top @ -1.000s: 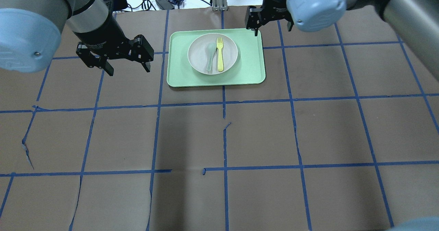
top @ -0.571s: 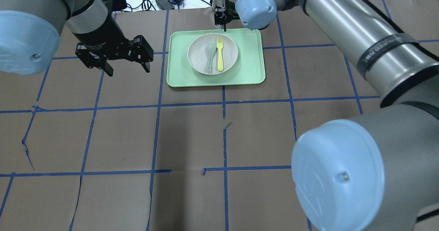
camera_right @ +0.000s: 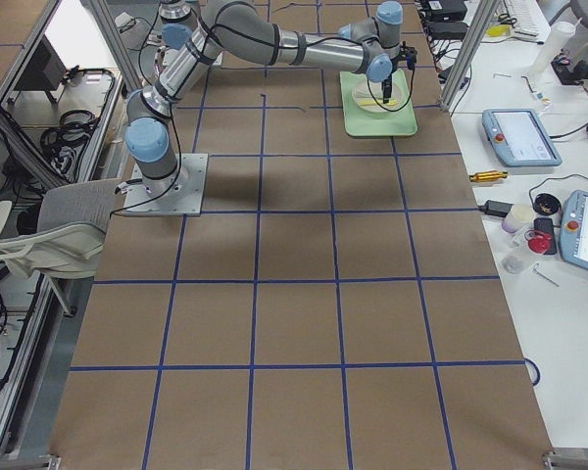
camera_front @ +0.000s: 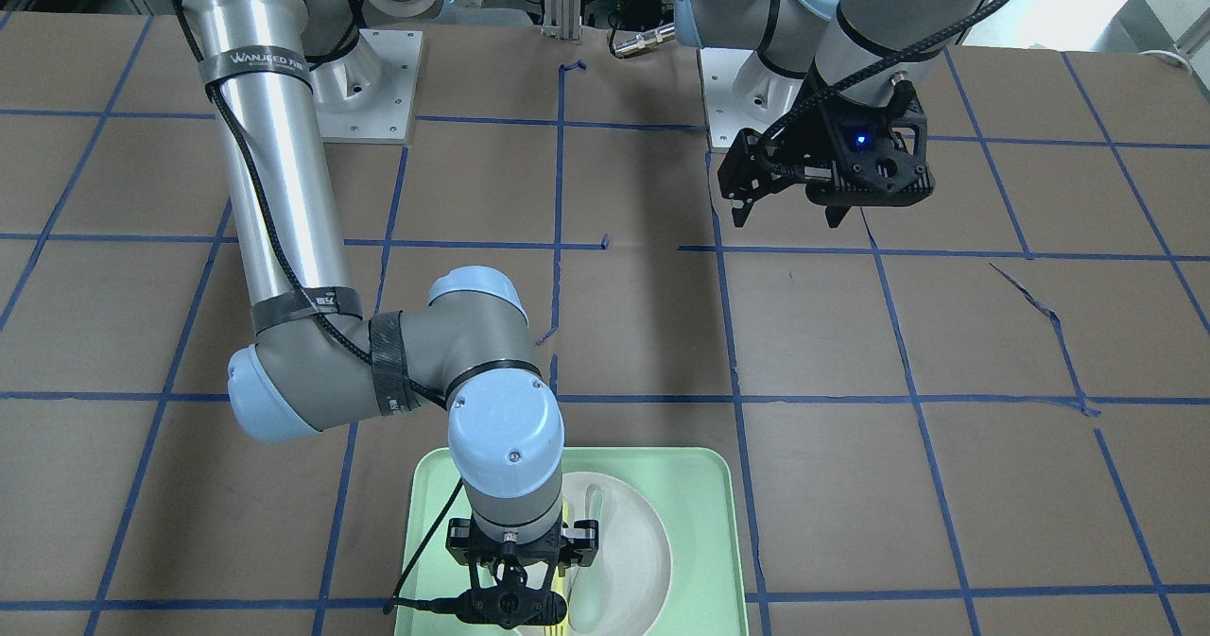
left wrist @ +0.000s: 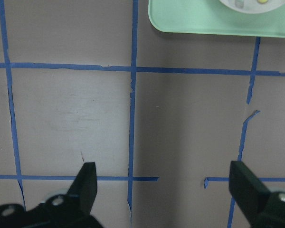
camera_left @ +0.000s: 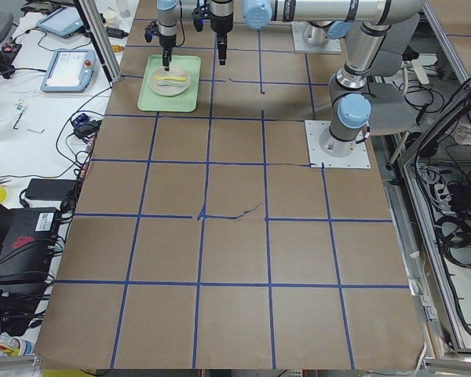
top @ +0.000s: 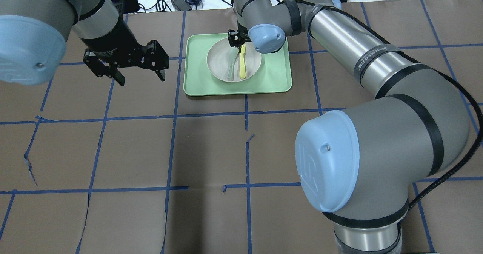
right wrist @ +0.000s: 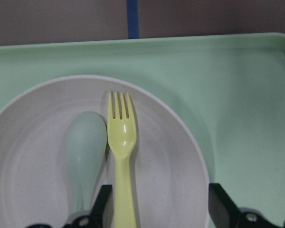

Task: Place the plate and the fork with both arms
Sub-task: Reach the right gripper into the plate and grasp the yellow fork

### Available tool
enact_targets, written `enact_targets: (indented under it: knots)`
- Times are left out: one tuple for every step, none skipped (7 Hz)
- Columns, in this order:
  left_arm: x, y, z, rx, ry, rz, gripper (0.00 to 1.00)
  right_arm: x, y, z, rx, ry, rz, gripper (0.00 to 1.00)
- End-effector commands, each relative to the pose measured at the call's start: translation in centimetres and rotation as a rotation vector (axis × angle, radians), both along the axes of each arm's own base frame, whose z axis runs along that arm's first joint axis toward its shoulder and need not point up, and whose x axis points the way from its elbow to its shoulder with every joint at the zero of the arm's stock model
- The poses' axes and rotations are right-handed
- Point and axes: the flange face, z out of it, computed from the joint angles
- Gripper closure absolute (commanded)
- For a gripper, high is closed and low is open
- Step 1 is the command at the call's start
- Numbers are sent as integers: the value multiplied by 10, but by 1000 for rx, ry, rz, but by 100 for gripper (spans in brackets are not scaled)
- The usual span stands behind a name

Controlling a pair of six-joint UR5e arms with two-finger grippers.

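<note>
fork [right wrist: 122, 156] — between spread jaws, right gripper [right wrist: 159, 197]

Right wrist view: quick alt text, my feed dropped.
A yellow fork and a pale green spoon lie side by side on a white plate, on a green tray. The right gripper, open, frames the fork's handle at the bottom.

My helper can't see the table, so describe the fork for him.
On the green tray sits a white plate. Two utensils lie side by side in it; the fork is the yellow tined one, not the grey-green spoon.
</note>
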Motion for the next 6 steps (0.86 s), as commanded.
enact_targets:
  knots:
    - [0, 0, 0, 1, 0, 1, 0, 22, 21, -22, 40, 29, 58, 26]
    - [0, 0, 0, 1, 0, 1, 0, 21, 26, -32, 52, 37, 59, 28]
    - [0, 0, 0, 1, 0, 1, 0, 21, 25, -31, 45, 35, 59, 33]
    - [0, 0, 0, 1, 0, 3, 0, 21, 25, -32, 44, 35, 59, 36]
    - [0, 0, -1, 2, 0, 1, 0, 23, 26, -36, 50, 35, 61, 40]
    - [0, 0, -1, 2, 0, 1, 0, 23, 26, -36, 49, 33, 61, 42]
